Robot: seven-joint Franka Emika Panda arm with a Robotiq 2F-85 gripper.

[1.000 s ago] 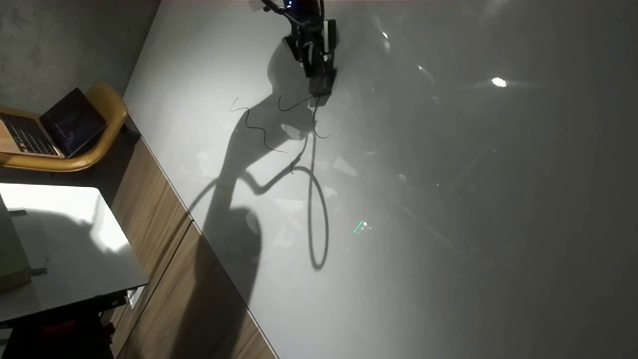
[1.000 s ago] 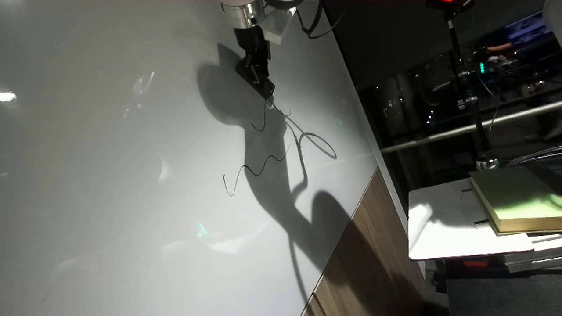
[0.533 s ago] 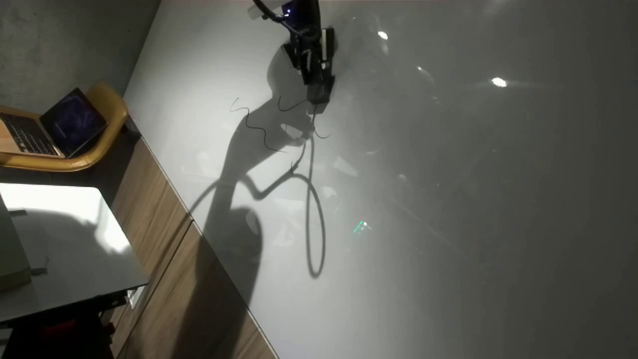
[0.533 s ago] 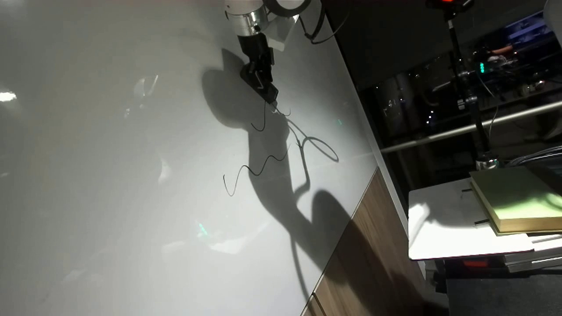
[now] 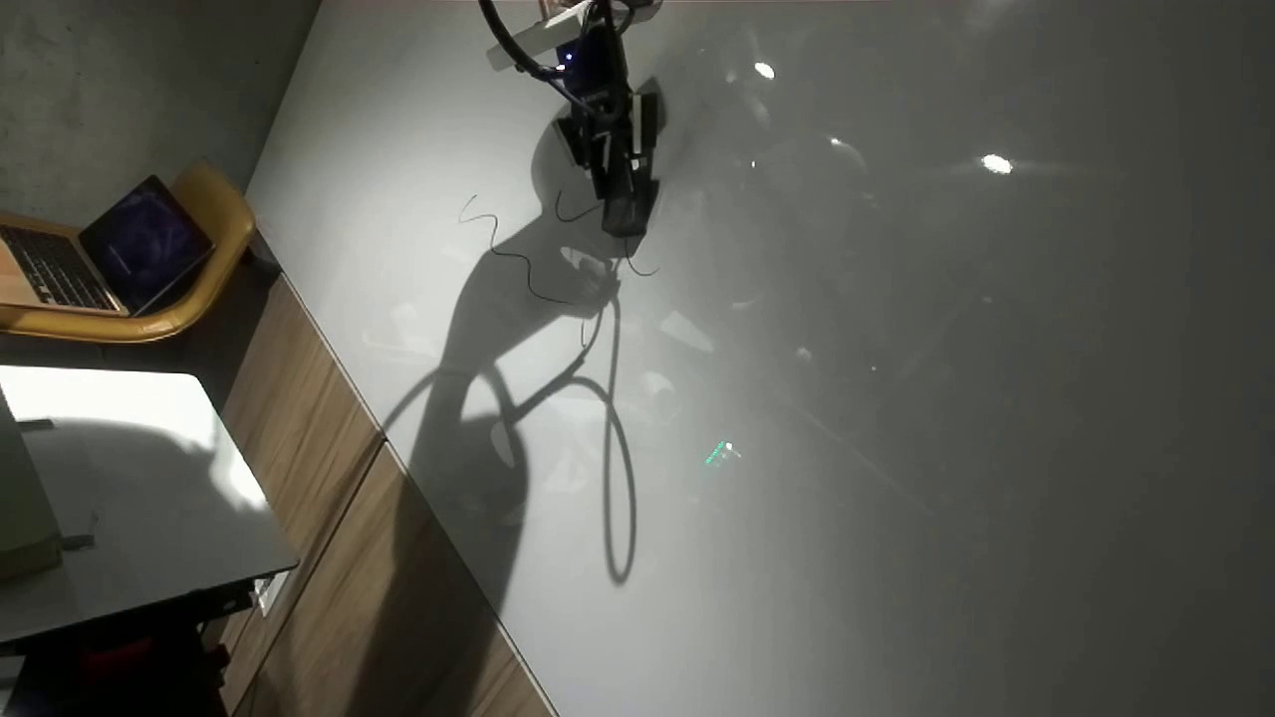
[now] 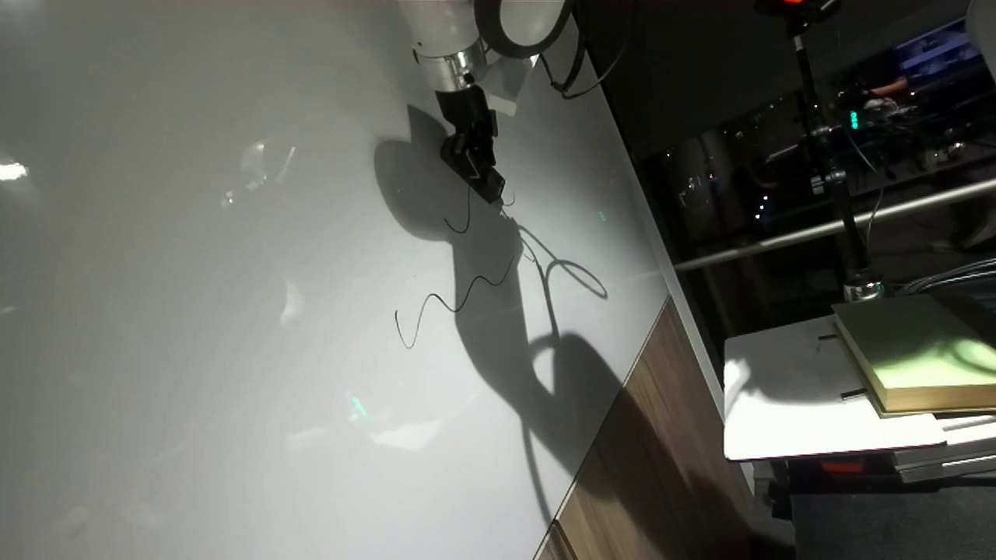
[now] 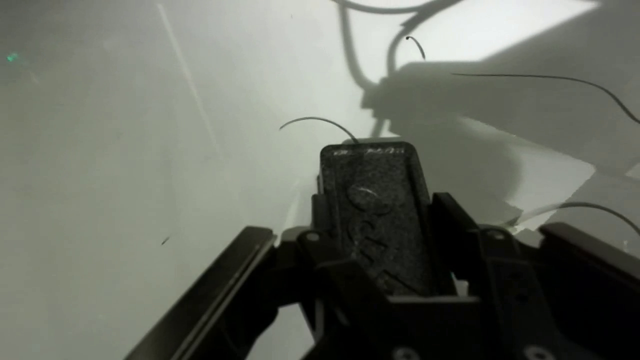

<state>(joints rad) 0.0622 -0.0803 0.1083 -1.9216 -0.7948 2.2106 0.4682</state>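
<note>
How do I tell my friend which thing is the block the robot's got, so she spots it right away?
Find the big, shiny white surface, then the black gripper near the top of both exterior views. The block is in its grip, with thin, squiggly marks nearby. Unlike those flat lines, it's chunky, dark and speckled, with rounded corners.

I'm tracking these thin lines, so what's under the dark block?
In the wrist view, a curved line runs up to the edge of the dark block. The white surface beneath is covered, so I can't tell whether the line continues there.
</note>
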